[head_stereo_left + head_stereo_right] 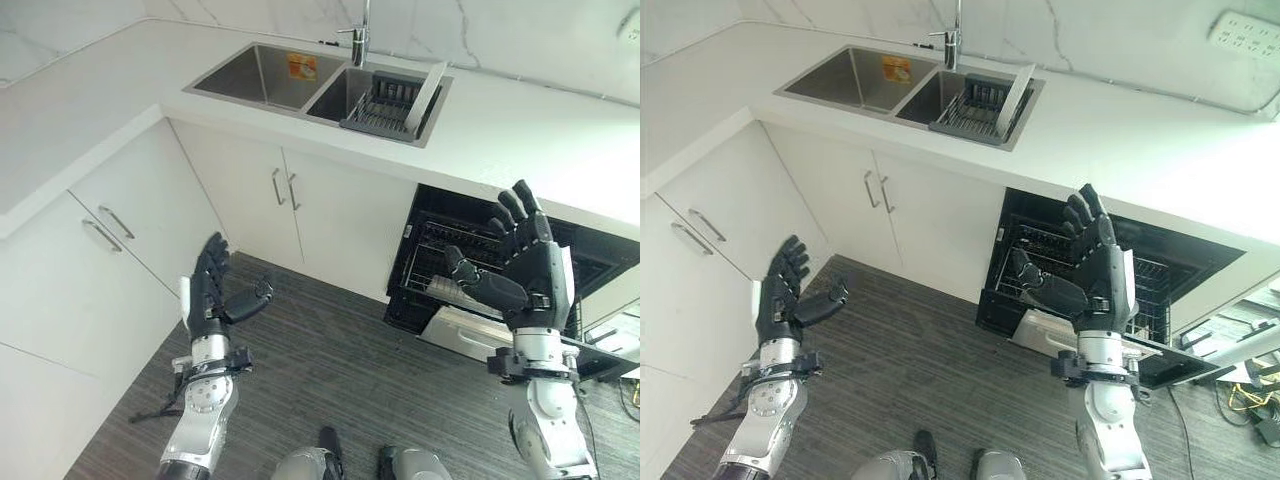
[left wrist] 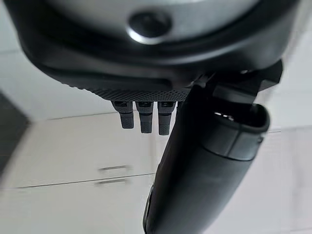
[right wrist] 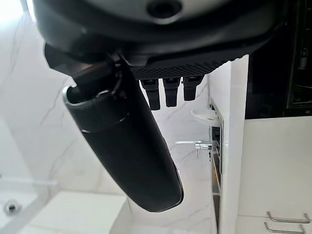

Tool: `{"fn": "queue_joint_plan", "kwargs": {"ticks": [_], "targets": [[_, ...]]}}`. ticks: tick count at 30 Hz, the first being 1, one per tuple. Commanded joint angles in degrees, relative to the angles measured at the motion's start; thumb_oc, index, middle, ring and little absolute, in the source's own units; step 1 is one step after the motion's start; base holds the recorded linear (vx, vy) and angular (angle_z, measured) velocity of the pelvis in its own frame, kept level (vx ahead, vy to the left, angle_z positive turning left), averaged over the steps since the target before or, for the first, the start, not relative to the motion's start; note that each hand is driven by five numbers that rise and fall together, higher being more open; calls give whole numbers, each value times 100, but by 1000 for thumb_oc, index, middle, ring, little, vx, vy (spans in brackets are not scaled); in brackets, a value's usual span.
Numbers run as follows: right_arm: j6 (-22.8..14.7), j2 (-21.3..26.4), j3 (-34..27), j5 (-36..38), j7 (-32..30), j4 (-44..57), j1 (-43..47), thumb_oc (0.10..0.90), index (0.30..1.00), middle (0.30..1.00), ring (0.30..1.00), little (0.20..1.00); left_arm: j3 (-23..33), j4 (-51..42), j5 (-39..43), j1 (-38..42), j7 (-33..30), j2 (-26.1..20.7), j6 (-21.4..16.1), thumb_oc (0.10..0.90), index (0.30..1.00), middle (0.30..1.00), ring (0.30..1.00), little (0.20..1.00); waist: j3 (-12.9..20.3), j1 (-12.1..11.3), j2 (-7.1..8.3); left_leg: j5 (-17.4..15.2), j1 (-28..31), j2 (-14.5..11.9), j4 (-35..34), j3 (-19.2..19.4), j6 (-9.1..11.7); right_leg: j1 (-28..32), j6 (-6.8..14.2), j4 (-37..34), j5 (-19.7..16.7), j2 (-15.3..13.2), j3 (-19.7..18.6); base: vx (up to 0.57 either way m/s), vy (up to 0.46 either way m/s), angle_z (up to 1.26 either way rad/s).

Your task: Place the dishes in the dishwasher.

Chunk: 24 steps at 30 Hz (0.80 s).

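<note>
A white plate (image 1: 426,96) leans on edge in a dark dish rack (image 1: 385,108) inside the right basin of the sink (image 1: 255,76). Under the counter at the right, the dishwasher (image 1: 600,262) stands open, its wire rack (image 1: 450,262) pulled out over the lowered door (image 1: 470,335). My right hand (image 1: 525,262) is raised in front of that rack, open, fingers straight and holding nothing. My left hand (image 1: 210,290) is held up over the floor by the left cabinets, also open and empty.
White cabinet doors with bar handles (image 1: 282,187) run under the counter (image 1: 520,130). Cabinet doors line the left side. A tap (image 1: 360,35) stands behind the sink. The floor is dark wood-grain.
</note>
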State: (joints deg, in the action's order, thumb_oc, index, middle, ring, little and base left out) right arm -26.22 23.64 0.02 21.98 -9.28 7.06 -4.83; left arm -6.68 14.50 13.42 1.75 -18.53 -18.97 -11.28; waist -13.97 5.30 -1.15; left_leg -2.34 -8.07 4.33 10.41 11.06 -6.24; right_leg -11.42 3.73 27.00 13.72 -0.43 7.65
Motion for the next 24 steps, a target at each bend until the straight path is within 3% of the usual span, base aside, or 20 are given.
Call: {"fn": "queue_joint_plan", "kwargs": {"ticks": [1, 2, 3, 4, 6, 9, 10, 11, 12, 14, 15, 16, 17, 18, 21, 22, 24], "targets": [[-831, 133, -535, 509, 262, 207, 391, 800, 900, 900, 900, 900, -174, 381, -251, -25, 567, -215, 277, 800, 900, 900, 900, 900, 345, 207, 258, -1309, 452, -48, 678, -84, 334, -249, 500, -981, -1348, -111, 293, 209, 35, 39], [-840, 138, -544, 527, 280, 203, 384, 800, 900, 900, 900, 900, -187, 456, -274, -43, 578, -209, 238, 800, 900, 900, 900, 900, 343, 211, 253, -1323, 465, -47, 678, -78, 330, -279, 510, -981, -1380, -121, 330, 225, 20, 58], [-890, 157, -578, 573, 347, 208, 351, 800, 900, 900, 900, 900, -266, 961, -385, -188, 825, -190, 436, 800, 900, 900, 900, 900, 306, 229, 262, -1407, 573, -25, 678, 5, 306, -410, 558, -981, -1550, -203, 596, 254, 14, 34], [-907, 186, -606, 632, 395, 213, 337, 800, 900, 900, 900, 900, -353, 1523, -593, -267, 982, -133, 366, 800, 900, 900, 900, 900, 291, 249, 266, -1472, 668, 23, 678, 28, 268, -464, 573, -981, -1670, -243, 770, 305, 7, 15], [-875, 242, -645, 766, 475, 224, 332, 800, 900, 900, 900, 900, -433, 2188, -946, -277, 1162, 9, 490, 800, 900, 900, 900, 900, 266, 245, 225, -1547, 868, 78, 678, 28, 245, -340, 475, -981, -1508, -223, 939, 313, -14, -27], [-851, 324, -594, 776, 434, 232, 390, 800, 900, 900, 900, 900, -450, 3401, -1130, -270, 1125, 295, 731, 800, 900, 900, 900, 900, 361, 257, 147, -1481, 1197, 97, 678, 58, 408, -181, 214, -981, -1170, -209, 1109, 290, -15, -4], [-792, 384, -607, 727, 404, 274, 408, 800, 900, 900, 900, 900, -398, 3947, -1110, -238, 1143, 425, 741, 800, 900, 900, 900, 900, 403, 294, 134, -1242, 1454, 70, 678, 164, 547, -50, 78, -981, -1012, -204, 1135, 408, -46, -2], [-657, 502, -624, 728, 378, 340, 454, 800, 900, 900, 900, 900, -361, 4455, -1179, -181, 1239, 563, 782, 800, 900, 900, 900, 900, 425, 294, 191, -555, 1861, 53, 678, 341, 780, 122, -73, -981, -827, -273, 1148, 359, -65, -5], [-609, 552, -627, 764, 389, 361, 482, 800, 900, 900, 900, 900, -354, 4627, -1197, -186, 1225, 622, 786, 800, 900, 900, 900, 900, 421, 283, 208, -282, 1844, -20, 915, 396, 901, 179, -128, -981, -760, -302, 1151, 341, -98, -15], [-555, 586, -606, 660, 369, 378, 527, 800, 900, 900, 900, 900, -284, 4816, -1114, -262, 981, 740, 808, 800, 900, 900, 900, 900, 368, 240, 220, -46, 1593, -83, 1784, 173, 1061, 273, -241, -981, -640, -268, 1051, 228, -103, 4], [-396, 591, -556, 544, 316, 381, 572, 800, 900, 900, 900, 900, -30, 5068, -755, -339, 612, 861, 1111, 800, 900, 900, 900, 900, 256, 85, 335, 66, 651, -238, 3152, -46, 1070, 517, -355, -981, -516, -254, 795, 214, -121, 6], [-344, 590, -530, 591, 317, 373, 596, 800, 900, 900, 900, 900, 62, 5145, -633, -348, 547, 862, 1234, 800, 900, 900, 900, 900, 230, 42, 361, 64, 415, -288, 3297, -92, 1025, 581, -371, -981, -488, -238, 715, 399, -102, -46], [-243, 507, -394, 580, 319, 354, 752, 800, 900, 900, 900, 900, 408, 5517, -446, -438, 747, 837, 1090, 800, 900, 900, 900, 900, 155, -82, 441, 21, -90, -547, 2674, -3, 845, 776, -381, -981, -385, -192, 448, 300, 1, -86], [-220, 486, -372, 530, 307, 367, 776, 800, 900, 900, 900, 900, 454, 5548, -418, -457, 807, 832, 1072, 800, 900, 900, 900, 900, 136, -105, 456, -1, -78, -565, 2476, 40, 818, 804, -372, -981, -369, -190, 394, 315, 62, -114], [-178, 430, -179, 389, 279, 397, 895, 800, 900, 900, 900, 900, 601, 5577, -170, -578, 954, 870, 1385, 800, 900, 900, 900, 900, 83, -281, 408, 244, -207, -369, 1363, -174, 837, 952, -298, -981, -253, -90, 44, 272, 164, -94], [-103, 396, 39, 325, 224, 430, 1053, 800, 900, 900, 900, 900, 738, 5603, -60, -704, 1026, 937, 1563, 800, 900, 900, 900, 900, 88, -487, 254, 390, -664, -417, 678, -733, 905, 1092, -236, -981, -100, 138, -357, 319, 229, -81], [-29, 380, 170, 270, 148, 491, 1164, 800, 900, 900, 900, 900, 721, 5667, -97, -752, 1080, 957, 1586, 800, 900, 900, 900, 900, 99, -571, 122, 435, -1082, -574, 678, -1055, 977, 1194, -225, -981, -7, 266, -552, 331, 237, -128]]}}
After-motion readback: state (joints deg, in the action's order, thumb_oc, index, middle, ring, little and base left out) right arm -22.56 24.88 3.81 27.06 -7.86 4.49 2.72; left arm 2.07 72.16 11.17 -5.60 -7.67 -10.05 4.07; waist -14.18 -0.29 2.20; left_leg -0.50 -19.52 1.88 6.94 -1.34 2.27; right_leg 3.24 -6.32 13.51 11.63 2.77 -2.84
